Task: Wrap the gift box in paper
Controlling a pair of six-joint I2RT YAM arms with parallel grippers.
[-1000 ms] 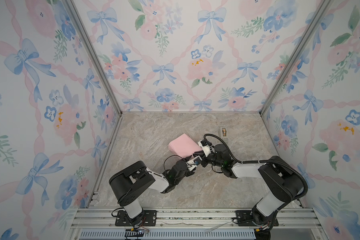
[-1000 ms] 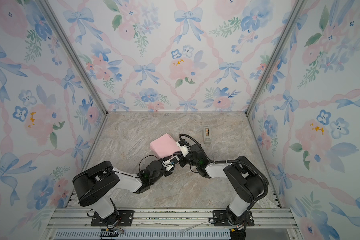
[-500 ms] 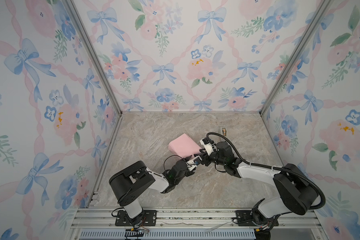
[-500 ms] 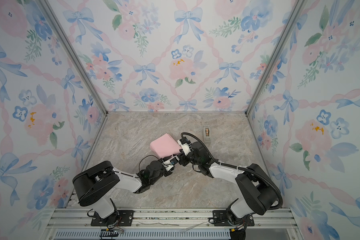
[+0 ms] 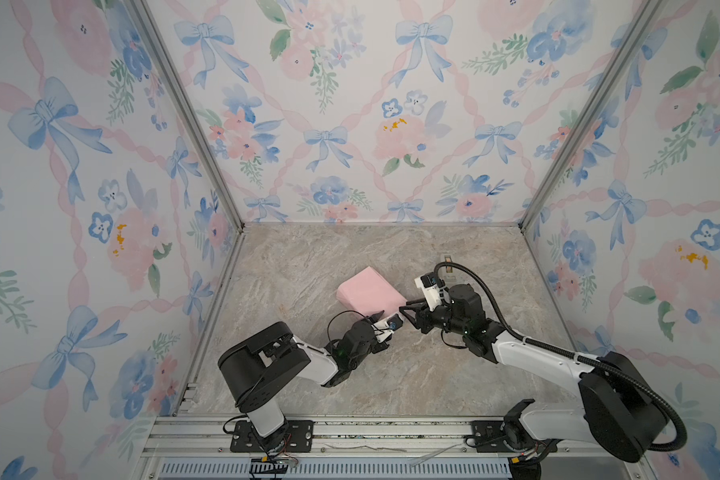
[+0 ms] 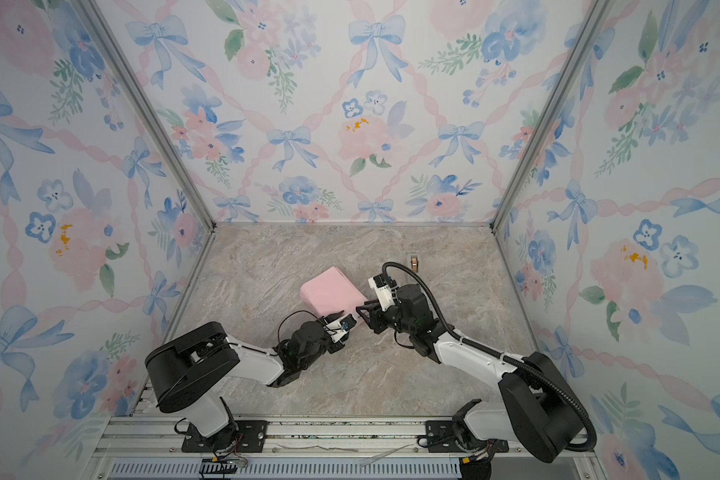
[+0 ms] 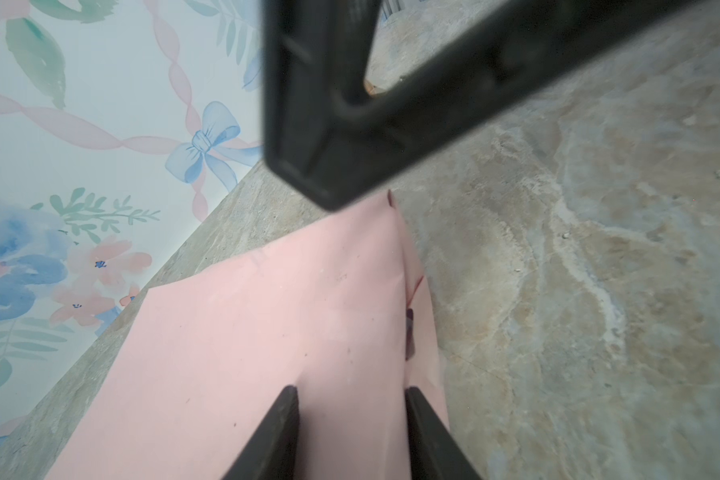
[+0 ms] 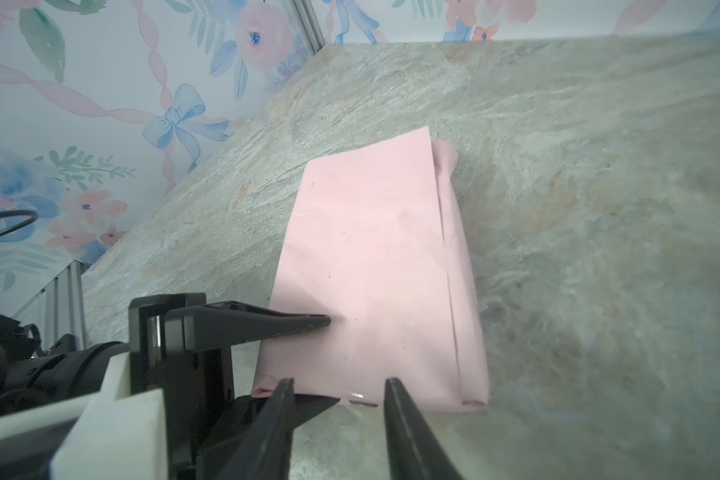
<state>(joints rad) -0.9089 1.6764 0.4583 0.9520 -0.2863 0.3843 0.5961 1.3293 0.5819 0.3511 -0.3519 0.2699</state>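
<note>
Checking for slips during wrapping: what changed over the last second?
The right arm swung shoulder and elbow outward to the right; the right end effector stayed at the paper's near corner. The left end effector stayed clamped on the paper, which did not shift.

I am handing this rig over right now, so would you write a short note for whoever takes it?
Left gripper: jaws apart astride the parcel's near end; whether they clamp it is unclear.
Right gripper: open, tips just short of the same end, holding nothing.
Things: the pale pink paper lies folded into a flat parcel mid marble-patterned table; the gift box is hidden, presumably inside. Small beige tape dispenser stands at the far right.
Done: paper wrapped over, seam overlapping along one side.
Left: probably closing the ends and taping.
</note>
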